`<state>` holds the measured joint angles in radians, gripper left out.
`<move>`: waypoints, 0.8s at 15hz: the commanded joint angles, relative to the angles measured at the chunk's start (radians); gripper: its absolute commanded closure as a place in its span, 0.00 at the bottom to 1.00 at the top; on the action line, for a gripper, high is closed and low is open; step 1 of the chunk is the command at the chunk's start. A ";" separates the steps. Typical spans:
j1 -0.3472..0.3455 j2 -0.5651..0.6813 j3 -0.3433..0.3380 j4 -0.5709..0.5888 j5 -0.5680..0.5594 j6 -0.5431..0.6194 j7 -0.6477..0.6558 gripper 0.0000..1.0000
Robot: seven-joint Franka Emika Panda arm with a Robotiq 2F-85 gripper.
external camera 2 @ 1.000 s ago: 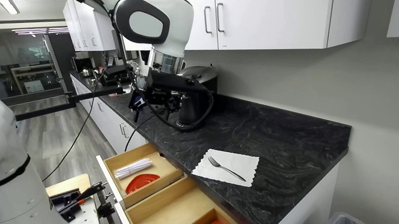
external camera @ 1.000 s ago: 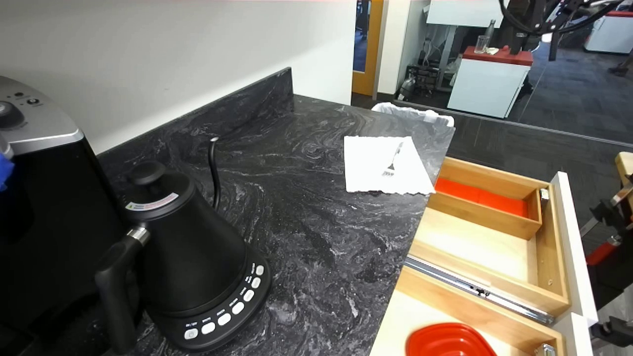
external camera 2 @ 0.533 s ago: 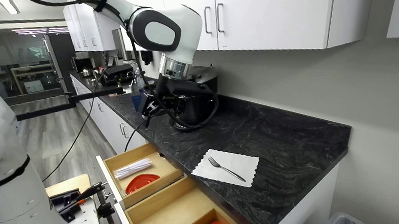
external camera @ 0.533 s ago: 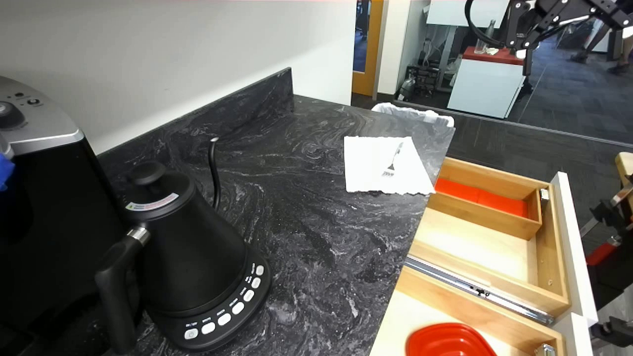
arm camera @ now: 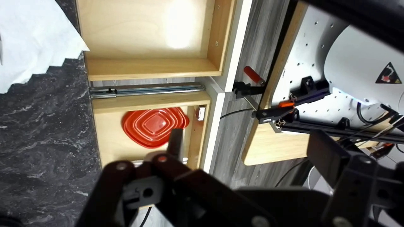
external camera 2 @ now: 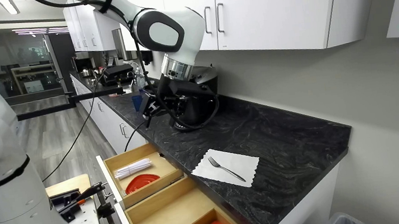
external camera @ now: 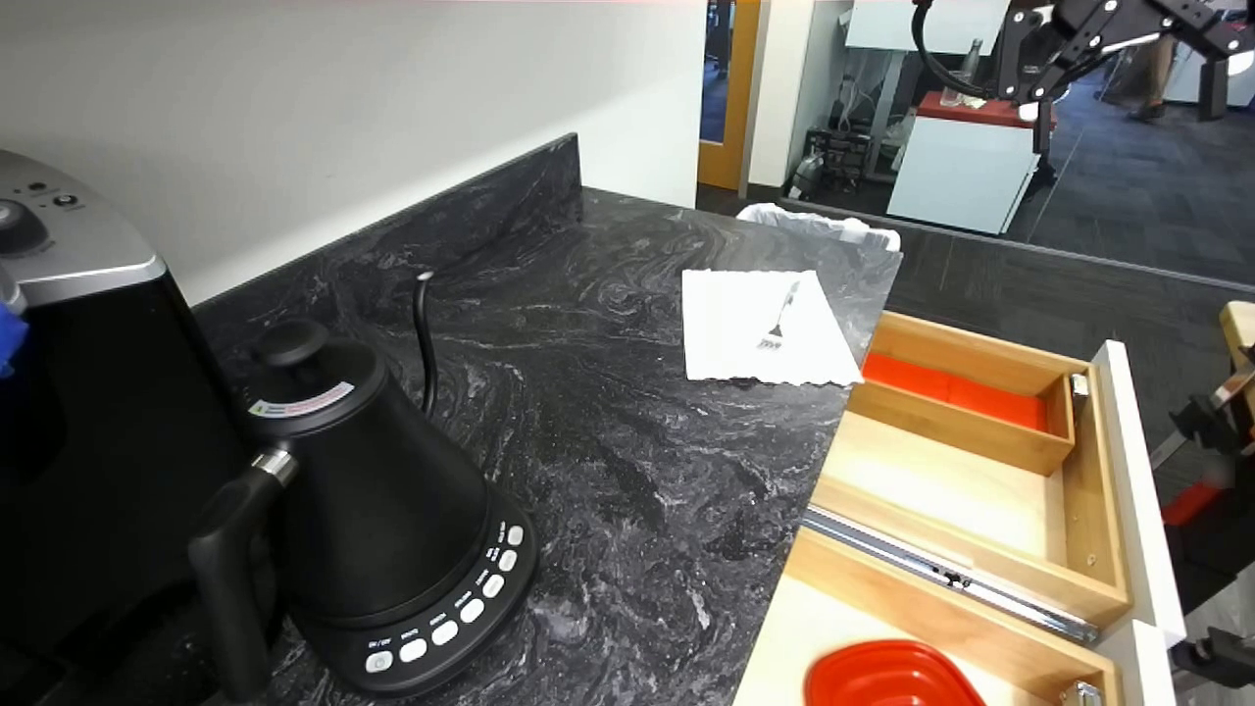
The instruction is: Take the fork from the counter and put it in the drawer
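The slim grey fork (external camera: 781,316) lies on a white paper napkin on the dark marbled counter (external camera: 608,431), tines toward the drawer side; it also shows in an exterior view (external camera 2: 226,169). In the wrist view only a sliver of it shows at the left edge. The pale wooden drawer (external camera 2: 173,211) stands pulled out below the counter edge, with an orange-red compartment; it also shows in the wrist view (arm camera: 142,31). My gripper (arm camera: 251,148) is open and empty, its fingers wide apart. It hangs in the air beyond the counter's front edge, away from the fork.
The napkin (external camera 2: 206,168) reaches the counter's front edge. A neighbouring open drawer holds a red lid (arm camera: 154,126) and white sticks (external camera 2: 133,168). A black kettle (external camera: 382,500) and a coffee machine (external camera: 88,412) stand on the counter. White cabinets (external camera 2: 270,8) hang above.
The arm and gripper have moved down and toward the fork's end of the counter, mostly in the earlier half second, with only a slight shift since. The fork, napkin and drawers have not moved.
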<state>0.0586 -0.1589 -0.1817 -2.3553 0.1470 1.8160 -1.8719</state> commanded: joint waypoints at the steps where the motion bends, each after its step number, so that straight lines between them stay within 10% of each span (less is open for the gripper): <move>1: -0.041 -0.121 0.027 -0.082 -0.018 0.085 -0.076 0.00; 6: -0.034 -0.071 0.026 -0.144 0.019 0.454 -0.153 0.00; 12: 0.012 0.330 0.130 -0.027 0.213 0.921 -0.221 0.00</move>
<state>0.0696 -0.0208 -0.1036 -2.4562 0.2729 2.5668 -2.0400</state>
